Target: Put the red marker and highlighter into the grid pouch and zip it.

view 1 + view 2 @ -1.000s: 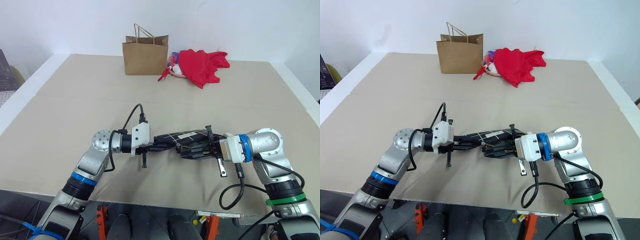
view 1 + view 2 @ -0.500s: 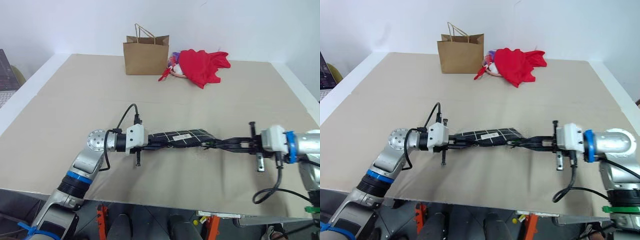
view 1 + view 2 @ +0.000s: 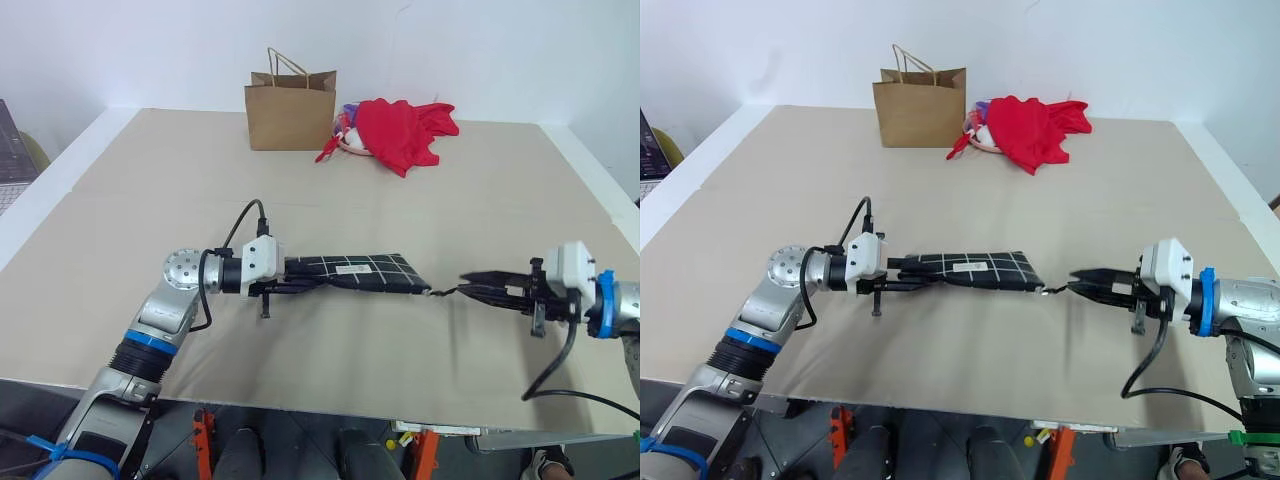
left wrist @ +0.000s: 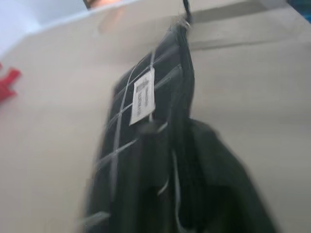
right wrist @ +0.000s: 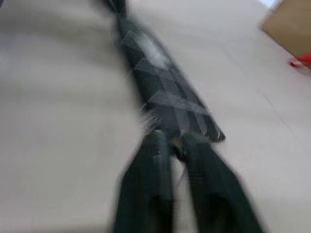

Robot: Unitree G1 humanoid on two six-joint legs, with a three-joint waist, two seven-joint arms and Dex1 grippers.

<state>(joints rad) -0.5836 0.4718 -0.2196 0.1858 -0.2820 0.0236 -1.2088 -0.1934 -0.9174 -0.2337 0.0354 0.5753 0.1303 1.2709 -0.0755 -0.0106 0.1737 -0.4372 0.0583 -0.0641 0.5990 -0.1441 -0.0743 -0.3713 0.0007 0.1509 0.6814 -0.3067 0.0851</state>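
Left gripper (image 3: pixel 288 289) sits at one end of the grid pouch (image 3: pixel 355 272) held up off the table (image 3: pixel 200 190), and my right gripper (image 3: pixel 468 288) meets its zipper cord (image 3: pixel 445 292) opposite, apparently for zipping; I cannot tell whether the right one grips.

Grid pouch (image 3: pixel 355 272) is being seen held above table (image 3: pixel 150 190), mid-front, between left gripper (image 3: pixel 290 288) at its left end and right gripper (image 3: pixel 470 290) just right. Paper bag (image 3: pixel 291 108) is standing far behind; cloth heap (image 3: pixel 405 130) is lying right of it.
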